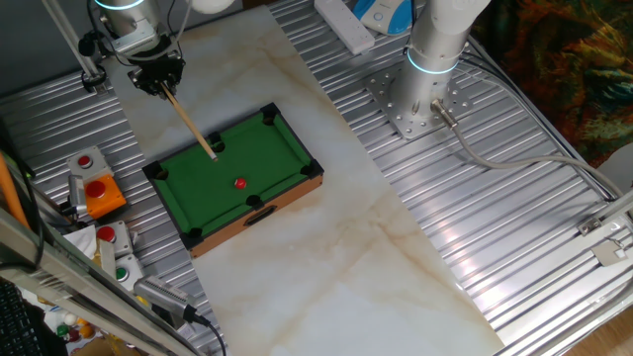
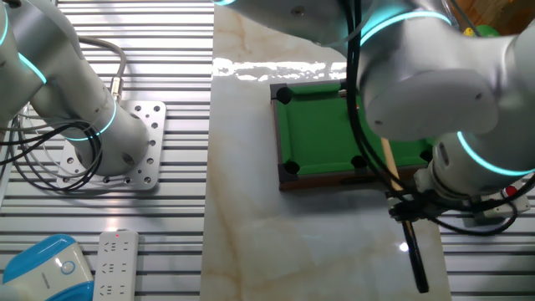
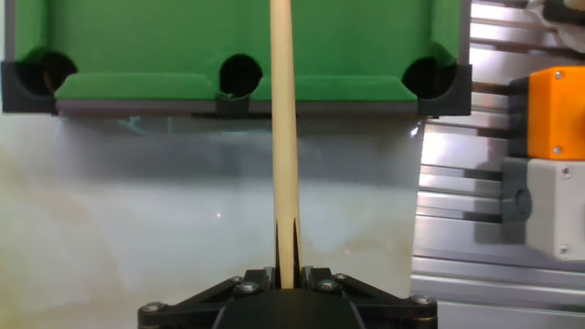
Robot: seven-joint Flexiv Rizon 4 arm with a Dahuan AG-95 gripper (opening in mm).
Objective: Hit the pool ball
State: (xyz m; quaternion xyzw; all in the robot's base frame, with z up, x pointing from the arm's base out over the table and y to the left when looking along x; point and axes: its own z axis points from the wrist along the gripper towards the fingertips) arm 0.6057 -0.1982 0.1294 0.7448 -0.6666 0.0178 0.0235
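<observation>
A tiny glossy red pool ball [image 1: 239,183] lies near the middle of the green felt of the toy pool table [image 1: 282,148]. My gripper [image 1: 158,81] is shut on a thin wooden cue stick [image 1: 192,125] behind the table's far-left side. The cue slopes down over the rail and its tip [image 1: 214,155] rests above the felt, a short way left of the ball. In the hand view the cue [image 3: 282,137] runs straight up from my gripper [image 3: 287,279] over the table's near rail [image 3: 137,100]; the ball is out of view there. In the other fixed view the arm hides the ball.
An orange box with a red push-button [image 1: 99,193] and a grey button box [image 1: 111,247] stand left of the pool table. A second arm's base [image 1: 415,99] is bolted at the back right. A white power strip [image 2: 113,263] and a blue device [image 2: 46,267] lie nearby.
</observation>
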